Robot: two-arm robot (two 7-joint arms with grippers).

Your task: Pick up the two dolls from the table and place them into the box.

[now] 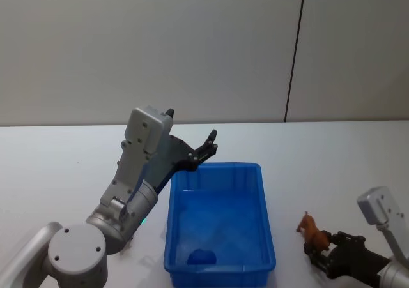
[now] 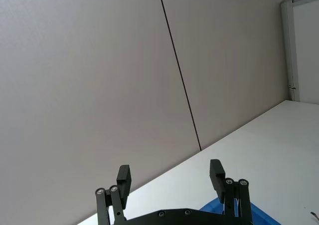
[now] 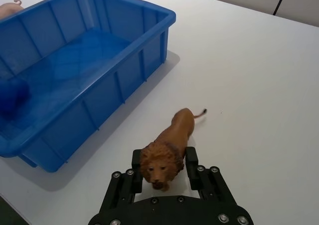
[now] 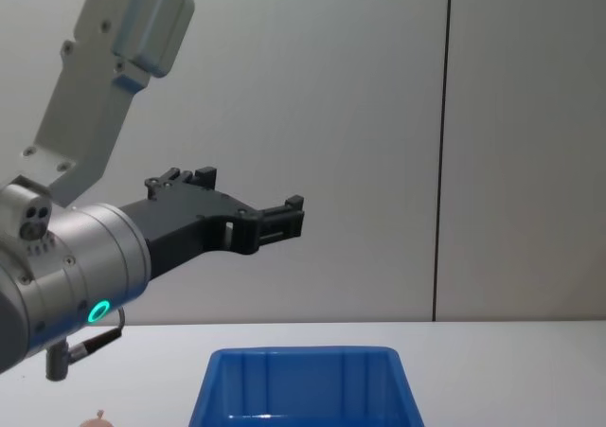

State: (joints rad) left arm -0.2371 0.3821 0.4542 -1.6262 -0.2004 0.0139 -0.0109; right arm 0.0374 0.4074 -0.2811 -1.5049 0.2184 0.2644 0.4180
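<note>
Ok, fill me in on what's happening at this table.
The robot is loading dolls into the blue bin. Its right gripper is low over the table right of the bin, against the standing lion doll. Its left gripper hangs open and empty above the bin's far left corner. A pink doll sits on the table left of the bin. Neither doll is in yet.

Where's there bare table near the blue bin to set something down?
Bare table lies right of the blue bin, out to the lion doll at the right gripper, and behind the bin to the wall. Crowded: the bin's left side, where the open left gripper hangs over its far corner.
</note>
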